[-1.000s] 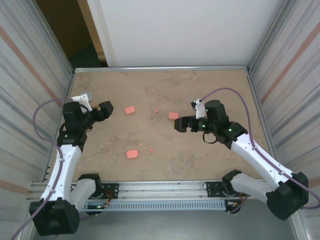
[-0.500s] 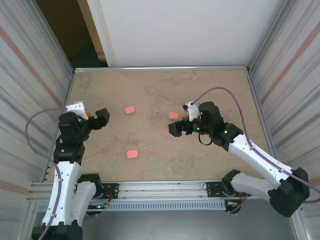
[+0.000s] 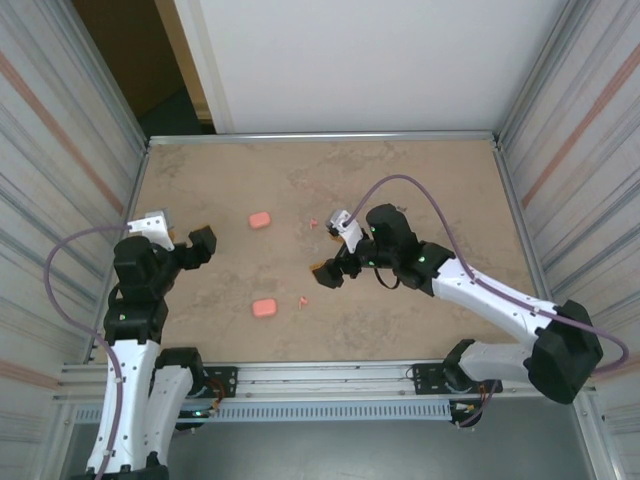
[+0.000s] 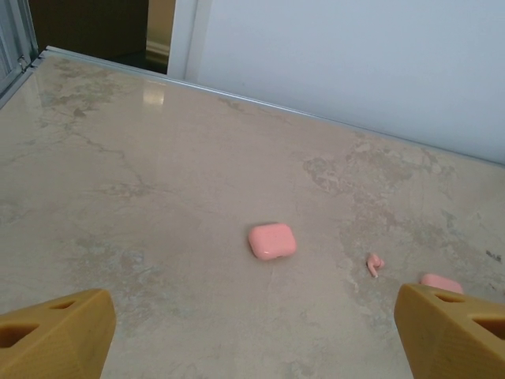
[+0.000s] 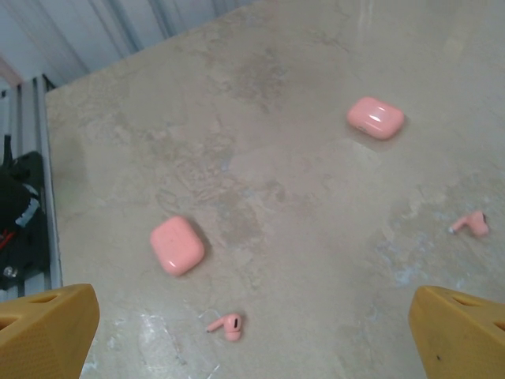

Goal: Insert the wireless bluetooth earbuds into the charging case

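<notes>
Three closed pink charging cases lie on the table: one at the back (image 3: 260,220) (image 4: 272,241) (image 5: 375,117), one nearer the front (image 3: 264,307) (image 5: 177,245), and one (image 4: 440,282) peeking from behind my left gripper's right finger. Two earbuds lie loose on the table, one (image 3: 314,222) (image 4: 374,264) (image 5: 472,224) beside the back case and one (image 3: 303,300) (image 5: 227,324) right of the front case. My right gripper (image 3: 335,255) (image 5: 252,320) hovers open just above and right of the front earbud. My left gripper (image 3: 195,248) (image 4: 252,320) stands open at the left, well short of the back case.
The tan marbled table (image 3: 230,180) is fenced by corrugated metal walls left and right and a white panel (image 3: 350,60) at the back. The right arm's forearm (image 3: 480,295) stretches across the right half. A metal rail (image 3: 320,375) runs along the near edge.
My right arm has swung left toward the table's middle and now covers the third case in the top view. My left arm has drawn back toward the near left, its jaws slightly wider.
</notes>
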Robot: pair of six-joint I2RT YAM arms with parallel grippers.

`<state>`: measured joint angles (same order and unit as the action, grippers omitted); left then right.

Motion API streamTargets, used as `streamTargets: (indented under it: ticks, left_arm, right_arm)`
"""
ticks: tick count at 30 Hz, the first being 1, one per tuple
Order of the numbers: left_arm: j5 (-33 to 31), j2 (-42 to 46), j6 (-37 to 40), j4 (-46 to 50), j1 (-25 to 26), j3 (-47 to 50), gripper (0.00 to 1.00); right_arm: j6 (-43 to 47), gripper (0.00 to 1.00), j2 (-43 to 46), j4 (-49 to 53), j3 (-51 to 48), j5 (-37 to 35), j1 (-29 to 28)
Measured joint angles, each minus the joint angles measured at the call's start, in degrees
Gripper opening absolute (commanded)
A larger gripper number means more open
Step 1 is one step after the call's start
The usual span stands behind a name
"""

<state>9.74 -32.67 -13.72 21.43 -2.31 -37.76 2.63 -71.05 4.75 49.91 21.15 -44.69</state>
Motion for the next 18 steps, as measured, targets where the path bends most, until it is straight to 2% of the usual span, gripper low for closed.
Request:
streamTargets:
  ticks: [18]
  left_arm:
    - [-1.88, 0.55, 2.56, -0.24, 0.0, 0.81, 0.95]
  right_arm:
    - [11.63, 0.99, -17.14, -1.99, 7.15, 3.26, -5.95]
